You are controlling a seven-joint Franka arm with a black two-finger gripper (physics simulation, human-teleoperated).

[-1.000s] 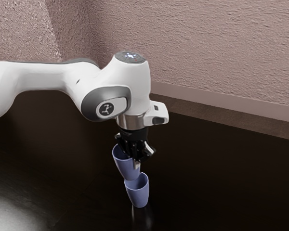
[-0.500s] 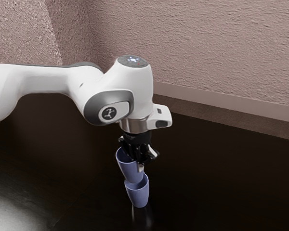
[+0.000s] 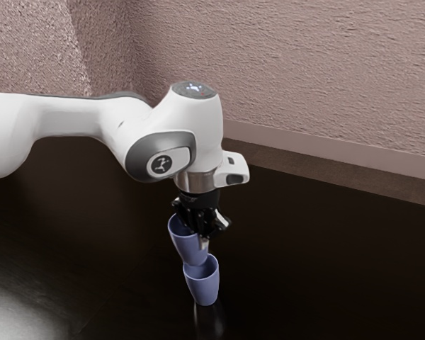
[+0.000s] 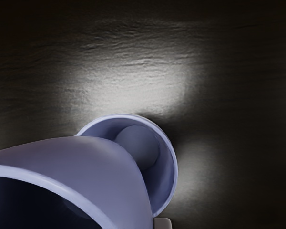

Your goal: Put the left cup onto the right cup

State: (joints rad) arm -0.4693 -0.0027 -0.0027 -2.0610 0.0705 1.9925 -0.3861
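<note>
The upper pale blue tapered cup (image 3: 183, 244) is held in the air by its rim. It is tilted, with its open top leaning toward the exterior view's left and its narrow base pointing down into the mouth of the lower pale blue tapered cup (image 3: 202, 285). The base reaches the lower cup's rim and dips just inside it. Whether it touches the inner wall cannot be told.

The lower cup stands upright on the dark glossy desk (image 3: 326, 269). In the wrist view the upper cup (image 4: 76, 176) looms large and blurred just under the camera. Its side covers part of the lower cup's round opening (image 4: 168, 162), whose inner floor shows beyond it. A bright patch of light lies on the desk (image 4: 133, 81) past both cups.

The black two-finger hand (image 3: 200, 237) points straight down. Its fingers are narrow, pinching the upper cup's wall at the rim on the side toward the exterior view's right.

The white arm (image 3: 92, 131) comes in from the exterior view's left. Behind the desk runs a rough pinkish plaster wall (image 3: 304, 71) with a pale baseboard (image 3: 326, 150).
</note>
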